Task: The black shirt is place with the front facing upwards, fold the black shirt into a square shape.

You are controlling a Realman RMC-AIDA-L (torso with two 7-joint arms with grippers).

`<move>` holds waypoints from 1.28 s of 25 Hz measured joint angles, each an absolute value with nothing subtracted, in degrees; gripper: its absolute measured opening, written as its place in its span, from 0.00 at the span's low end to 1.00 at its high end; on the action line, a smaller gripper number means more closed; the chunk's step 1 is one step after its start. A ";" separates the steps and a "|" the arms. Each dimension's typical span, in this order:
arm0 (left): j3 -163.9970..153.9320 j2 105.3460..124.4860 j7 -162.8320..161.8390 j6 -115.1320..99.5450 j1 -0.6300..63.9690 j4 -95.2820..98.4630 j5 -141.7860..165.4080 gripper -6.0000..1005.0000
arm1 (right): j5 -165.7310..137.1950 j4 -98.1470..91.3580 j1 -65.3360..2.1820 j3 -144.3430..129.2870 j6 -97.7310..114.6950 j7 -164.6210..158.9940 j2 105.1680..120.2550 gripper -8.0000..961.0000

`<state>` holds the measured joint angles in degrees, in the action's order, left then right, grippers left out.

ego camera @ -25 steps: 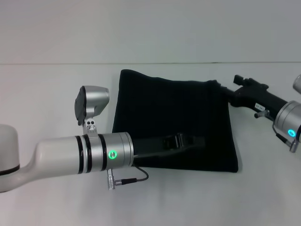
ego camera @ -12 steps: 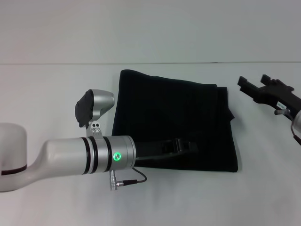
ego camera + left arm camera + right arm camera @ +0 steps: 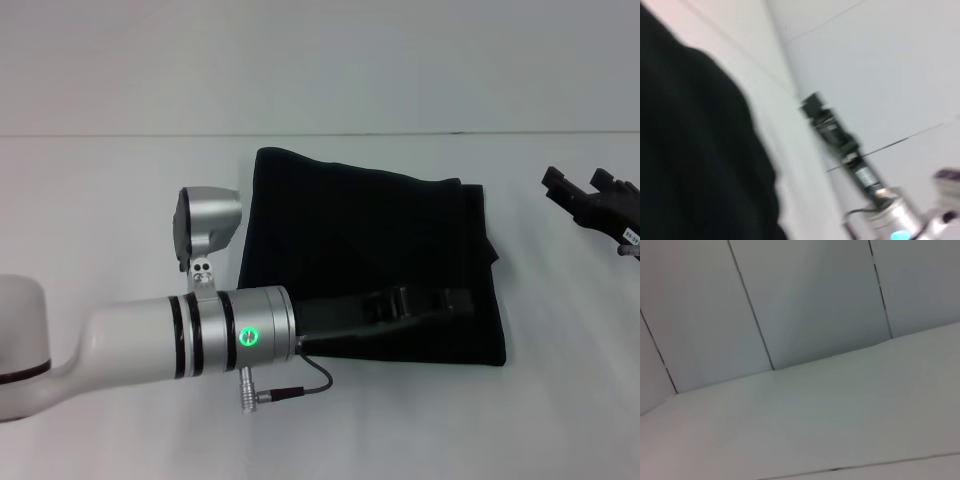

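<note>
The black shirt [image 3: 370, 250] lies flat on the white table [image 3: 120, 200] as a folded, roughly square shape with only plain black fabric showing. My left arm reaches across from the left, and my left gripper [image 3: 445, 300] hovers low over the shirt's near edge, toward its right corner. Black on black hides how it stands. My right gripper [image 3: 578, 184] is open in the air at the far right, clear of the shirt. In the left wrist view the shirt [image 3: 690, 150] fills the dark side and the right gripper [image 3: 832, 127] shows farther off.
A pale wall [image 3: 320, 60] rises behind the table's back edge. The right wrist view holds only the bare table [image 3: 840, 415] and panelled wall [image 3: 805, 300]. A cable [image 3: 290, 385] hangs from the left wrist.
The right gripper has pulled away to the right, off the shirt's right edge. The left gripper has slid rightward along the shirt's near edge.
</note>
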<state>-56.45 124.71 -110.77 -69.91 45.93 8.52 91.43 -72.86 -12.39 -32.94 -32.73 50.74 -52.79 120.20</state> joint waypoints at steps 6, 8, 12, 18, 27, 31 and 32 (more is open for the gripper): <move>-57.04 124.36 -108.88 -76.65 42.49 10.78 90.25 0.44 | -73.58 -11.72 -31.71 -33.50 56.53 -53.13 120.12 0.86; -57.14 124.18 -107.62 -78.02 40.15 13.34 90.28 0.50 | -75.59 -11.37 -31.61 -35.00 59.90 -52.90 120.02 0.86; -56.12 123.31 -106.98 -77.93 33.28 20.40 90.07 0.62 | -80.70 -11.27 -32.14 -40.97 65.68 -51.28 120.18 0.86; -48.04 121.15 -107.31 -75.42 28.07 22.31 89.87 0.81 | -82.38 -8.49 -33.61 -46.69 65.00 -46.78 120.45 0.86; -45.79 119.72 -109.22 -71.93 27.46 22.00 90.29 0.90 | -82.18 -7.23 -32.49 -48.40 55.87 -46.67 120.39 0.86; -46.06 119.65 -109.25 -71.53 27.88 22.01 90.96 0.90 | -81.87 -7.46 -31.75 -46.76 55.51 -46.67 120.32 0.86; -46.06 119.63 -109.30 -71.52 27.90 22.00 91.05 0.90 | -81.86 -7.60 -31.55 -46.34 55.78 -46.67 120.28 0.86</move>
